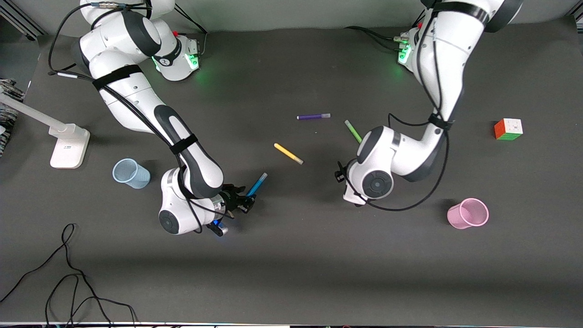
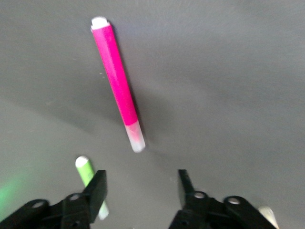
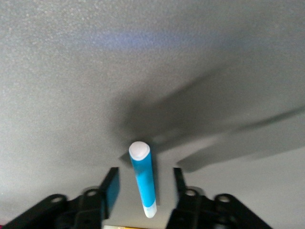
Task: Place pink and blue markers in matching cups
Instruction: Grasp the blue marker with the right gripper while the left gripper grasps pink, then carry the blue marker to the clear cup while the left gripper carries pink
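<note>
Pink cup (image 1: 467, 213) stands empty. Left gripper (image 2: 140, 183), jaws apart, hovers over pink marker (image 2: 116, 81). Right gripper (image 3: 143, 186), jaws apart, straddles blue marker (image 1: 257, 184). Next step: descend, then clamp.

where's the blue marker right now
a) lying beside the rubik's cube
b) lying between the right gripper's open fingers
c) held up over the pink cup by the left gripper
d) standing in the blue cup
b: the blue marker lies between the two spread fingers of the right gripper, which do not touch it, and the front view shows it poking out from that gripper, apart from the blue cup.
</note>
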### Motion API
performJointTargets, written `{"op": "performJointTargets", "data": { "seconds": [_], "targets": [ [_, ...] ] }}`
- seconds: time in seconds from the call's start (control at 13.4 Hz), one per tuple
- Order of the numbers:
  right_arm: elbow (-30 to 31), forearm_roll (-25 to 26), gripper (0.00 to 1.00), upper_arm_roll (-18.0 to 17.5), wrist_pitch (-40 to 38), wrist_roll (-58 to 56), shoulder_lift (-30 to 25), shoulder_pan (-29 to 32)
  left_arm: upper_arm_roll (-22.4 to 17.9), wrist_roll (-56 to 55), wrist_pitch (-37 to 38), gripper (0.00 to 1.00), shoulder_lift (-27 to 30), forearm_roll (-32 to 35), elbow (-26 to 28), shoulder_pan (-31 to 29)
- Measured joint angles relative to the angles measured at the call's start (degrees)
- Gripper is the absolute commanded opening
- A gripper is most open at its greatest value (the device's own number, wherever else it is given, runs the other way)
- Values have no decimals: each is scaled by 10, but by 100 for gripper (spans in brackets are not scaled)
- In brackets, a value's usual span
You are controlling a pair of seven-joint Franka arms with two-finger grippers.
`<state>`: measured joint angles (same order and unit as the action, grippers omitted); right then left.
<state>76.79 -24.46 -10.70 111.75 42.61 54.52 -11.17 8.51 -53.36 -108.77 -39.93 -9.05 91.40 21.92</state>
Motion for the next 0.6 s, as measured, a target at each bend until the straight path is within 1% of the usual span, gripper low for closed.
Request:
{"op": "performJointTargets", "data": {
  "seconds": [0.07, 0.3, 0.37, 0.52, 0.6],
  "targets": [
    [0, 0, 0, 0, 0, -5, 0, 0, -2, 0, -26, 62, 0, 0, 22, 0],
    [1, 0, 0, 0, 1, -10, 0, 0, -8, 0, -69, 53, 0, 0, 56, -4],
    [1, 0, 0, 0, 1, -10, 0, 0, -8, 0, -74, 47, 0, 0, 60, -6],
    [-1, 0, 0, 0, -2, -10, -3, 0, -8, 0, -84, 21, 0, 0, 64, -6],
    [-4, 2, 0, 0, -10, -11, -8, -1, -8, 0, -87, 6, 1, 0, 64, -6]
  ]
}}
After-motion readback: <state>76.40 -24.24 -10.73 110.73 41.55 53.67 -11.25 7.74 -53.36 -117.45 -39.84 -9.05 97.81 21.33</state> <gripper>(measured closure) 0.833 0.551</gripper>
